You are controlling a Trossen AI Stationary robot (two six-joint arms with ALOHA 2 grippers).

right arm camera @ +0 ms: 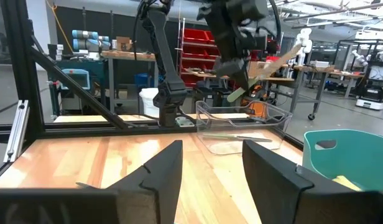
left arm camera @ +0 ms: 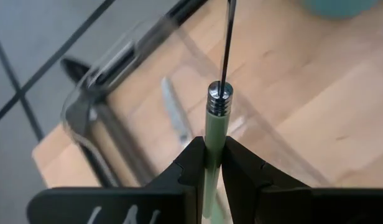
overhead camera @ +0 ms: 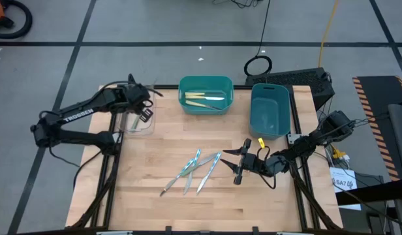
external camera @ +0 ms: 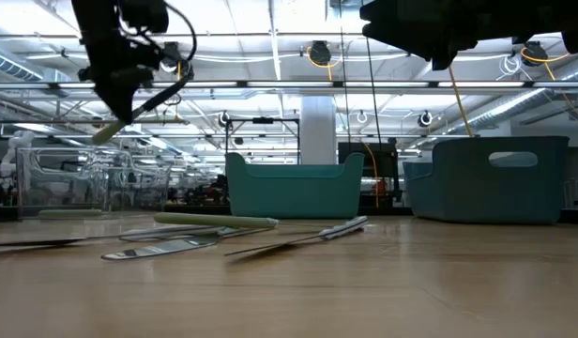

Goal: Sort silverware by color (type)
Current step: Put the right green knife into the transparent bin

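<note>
The sorting looks roughly half done. The teal plastic bin (overhead camera: pixel 205 94) at the back of the wooden tabletop (overhead camera: pixel 149 209) already holds a few yellow-handled utensils (overhead camera: pixel 202 99), and the clear plastic tray (overhead camera: pixel 137 122) at the back left corner has at least one utensil lying in it (left arm camera: pixel 175 116). The left gripper (left arm camera: pixel 209 163) hangs over that tray, its fingers clamped on the pale green handle of a utensil (left arm camera: pixel 214 127) whose thin metal end points away from the wrist; this piece appears ready to be released into the tray. The deeper blue plastic bin (overhead camera: pixel 271 109) at the back right seems to hold nothing yet, as far as the high view shows.

Left to sort is a loose cluster of light-blue-handled silverware (overhead camera: pixel 192 171) and one pale-green-handled piece in the middle of the tabletop, lying crossed and touching one another, which could make a clean single pick awkward. The right gripper (overhead camera: pixel 238 164) waits just beside that cluster, fingers spread apart and holding nothing. Nothing stands between the cluster and the bins.
</note>
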